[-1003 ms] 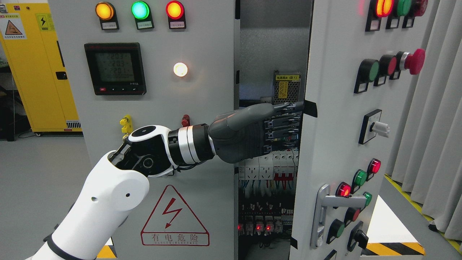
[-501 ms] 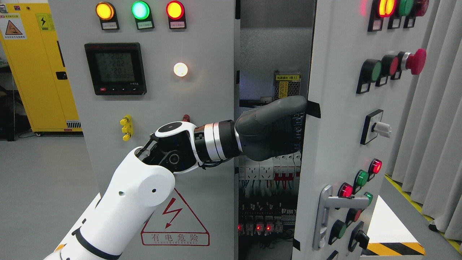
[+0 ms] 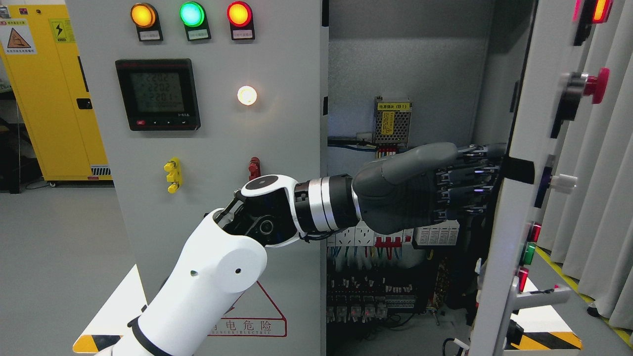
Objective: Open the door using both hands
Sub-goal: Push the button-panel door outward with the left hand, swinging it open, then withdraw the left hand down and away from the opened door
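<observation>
The grey cabinet's right door (image 3: 541,74) stands swung far out, seen almost edge-on at the picture's right. My left arm comes in from the lower left and reaches across the opening. Its dark grey hand (image 3: 487,178) has the fingers (image 3: 465,190) stretched straight, tips against the door's inner edge beside a black latch tab (image 3: 517,169). The fingers hold nothing. The left door (image 3: 222,148) with its meter and three lamps stays flat and closed. My right arm does not show.
Inside the cabinet (image 3: 405,59) are a power supply (image 3: 393,121) and rows of breakers and wiring (image 3: 376,291). The open door carries a red mushroom button (image 3: 596,84) and a metal handle (image 3: 539,296). A curtain (image 3: 608,198) hangs right; a yellow cabinet (image 3: 44,99) stands far left.
The right door has swung much further open to the right. My left hand has followed it rightward with fingers on its inner edge, and more of the cabinet's inside shows.
</observation>
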`<move>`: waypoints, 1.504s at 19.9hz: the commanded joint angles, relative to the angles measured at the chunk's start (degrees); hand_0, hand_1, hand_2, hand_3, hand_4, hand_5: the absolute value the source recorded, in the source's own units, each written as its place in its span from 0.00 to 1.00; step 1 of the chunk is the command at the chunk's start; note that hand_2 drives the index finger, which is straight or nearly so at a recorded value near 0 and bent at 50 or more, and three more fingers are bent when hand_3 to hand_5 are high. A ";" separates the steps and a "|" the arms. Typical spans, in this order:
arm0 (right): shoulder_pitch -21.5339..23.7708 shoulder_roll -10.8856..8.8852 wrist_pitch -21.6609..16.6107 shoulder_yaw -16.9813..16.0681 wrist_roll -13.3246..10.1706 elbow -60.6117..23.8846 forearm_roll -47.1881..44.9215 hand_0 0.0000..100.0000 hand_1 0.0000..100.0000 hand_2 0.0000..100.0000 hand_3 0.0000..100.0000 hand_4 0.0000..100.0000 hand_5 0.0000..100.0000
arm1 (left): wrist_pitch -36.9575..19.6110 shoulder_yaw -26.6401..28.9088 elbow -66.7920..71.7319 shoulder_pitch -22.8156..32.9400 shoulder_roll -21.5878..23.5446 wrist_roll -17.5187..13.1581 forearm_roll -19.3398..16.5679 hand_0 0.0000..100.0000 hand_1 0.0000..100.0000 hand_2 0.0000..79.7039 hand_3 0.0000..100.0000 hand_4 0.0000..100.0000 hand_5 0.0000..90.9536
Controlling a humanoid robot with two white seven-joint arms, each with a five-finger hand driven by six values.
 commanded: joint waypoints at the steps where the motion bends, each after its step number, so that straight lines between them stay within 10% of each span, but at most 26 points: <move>1: 1.76 -0.03 0.03 0.06 -0.02 0.00 0.05 0.00 0.50 0.04 0.00 0.00 0.00 | 0.06 -0.38 -4.84 3.16 -6.40 1.60 -3.77 0.12 0.56 0.00 0.00 0.00 0.00; 30: 1.67 -0.03 0.03 1.47 -0.02 0.09 0.05 0.00 0.50 0.04 0.00 0.00 0.00 | -0.65 -8.20 -11.01 2.56 -11.95 12.15 -7.99 0.12 0.56 0.00 0.00 0.00 0.00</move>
